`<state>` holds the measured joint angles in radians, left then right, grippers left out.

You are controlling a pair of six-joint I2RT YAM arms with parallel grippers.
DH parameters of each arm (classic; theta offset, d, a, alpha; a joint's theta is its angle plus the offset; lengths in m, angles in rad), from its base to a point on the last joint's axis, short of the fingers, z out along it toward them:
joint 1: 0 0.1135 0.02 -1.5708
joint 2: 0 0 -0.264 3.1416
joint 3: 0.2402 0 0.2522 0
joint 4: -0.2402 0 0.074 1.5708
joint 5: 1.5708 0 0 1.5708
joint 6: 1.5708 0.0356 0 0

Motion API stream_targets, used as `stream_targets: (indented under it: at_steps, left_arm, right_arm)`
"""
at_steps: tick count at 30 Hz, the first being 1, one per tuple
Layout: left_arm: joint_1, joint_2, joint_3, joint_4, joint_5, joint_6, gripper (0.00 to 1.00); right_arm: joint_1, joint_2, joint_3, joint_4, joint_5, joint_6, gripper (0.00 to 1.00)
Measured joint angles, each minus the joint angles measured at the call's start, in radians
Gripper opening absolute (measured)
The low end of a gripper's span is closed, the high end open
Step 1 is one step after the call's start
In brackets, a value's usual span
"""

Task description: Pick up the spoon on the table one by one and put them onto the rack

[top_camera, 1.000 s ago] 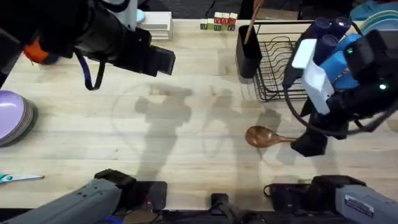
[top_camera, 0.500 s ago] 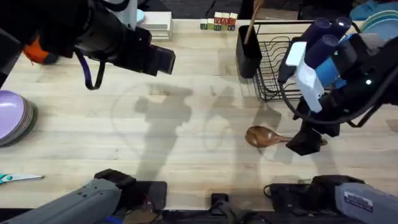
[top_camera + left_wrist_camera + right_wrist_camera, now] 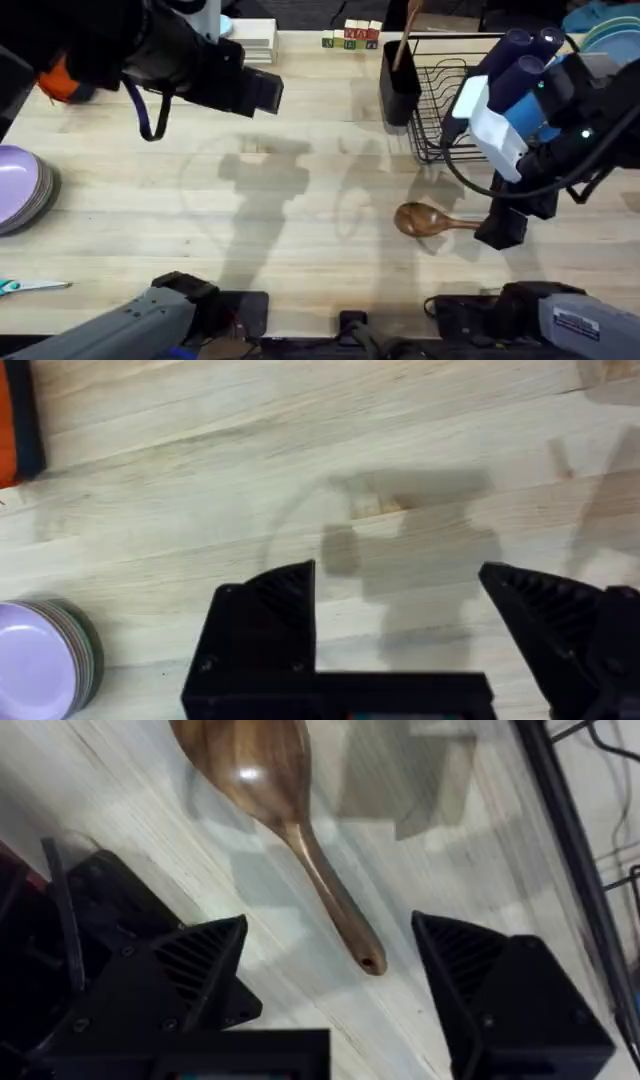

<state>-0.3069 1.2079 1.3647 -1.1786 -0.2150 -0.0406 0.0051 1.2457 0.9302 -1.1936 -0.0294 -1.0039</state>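
The pale wooden surface (image 3: pixel 300 200) stretches across the overhead view, its grain plain to see. At its far right end stands the black wire rack (image 3: pixel 445 110), with a solid black caddy (image 3: pixel 398 85) on its left end; a light tan spoon (image 3: pixel 407 35) stands upright in that caddy, handle down and leaning slightly. The darker, glossy reddish-brown spoon (image 3: pixel 425 219) lies flat on the surface in front of the rack, bowl pointing left and handle running right toward the right arm.

The right pincer (image 3: pixel 330 985) hangs just above the handle's end, its black fingers (image 3: pixel 205 970) spread wide with the handle tip between them, not touching either one. In the right wrist view the spoon's bowl shines under the light and a small hole marks the handle's tip.

The left pincer (image 3: pixel 400 610) is held over bare wood toward the far left, its fingers spread apart and gripping nothing. A stack of purple plates (image 3: pixel 25 190) sits at the left edge, and a pair of scissors (image 3: pixel 30 286) lies nearer the bases.
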Motion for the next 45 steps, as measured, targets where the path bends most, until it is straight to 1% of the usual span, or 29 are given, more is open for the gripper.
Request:
stream_targets:
  at_steps: [5, 11, 16, 20, 25, 33, 45]
  left_arm:
    - [0.000, 0.000, 0.000, 0.000, 0.000, 0.000, 0.993]
    - [0.000, 0.000, 0.000, 0.000, 0.000, 0.000, 0.993]
    - [0.000, 0.000, 0.000, 0.000, 0.000, 0.000, 0.993]
    - [0.000, 0.000, 0.000, 0.000, 0.000, 0.000, 0.993]
    - [0.000, 0.000, 0.000, 0.000, 0.000, 0.000, 0.993]
    - [0.000, 0.000, 0.000, 0.000, 0.000, 0.000, 0.993]
    - [0.000, 0.000, 0.000, 0.000, 0.000, 0.000, 0.993]
  right_arm:
    - [0.000, 0.000, 0.000, -0.012, 0.003, -0.030, 0.997]
    - [0.000, 0.000, -0.013, -0.061, -0.030, -0.163, 0.997]
    - [0.000, 0.000, -0.059, -0.054, -0.047, -0.265, 0.997]
    - [0.000, 0.000, -0.096, -0.015, -0.057, -0.304, 0.997]
    - [0.000, 0.000, -0.101, 0.051, -0.084, -0.328, 0.996]
    - [0.000, 0.000, -0.110, 0.105, -0.115, -0.336, 0.996]
    - [0.000, 0.000, -0.209, 0.165, -0.121, -0.337, 0.997]
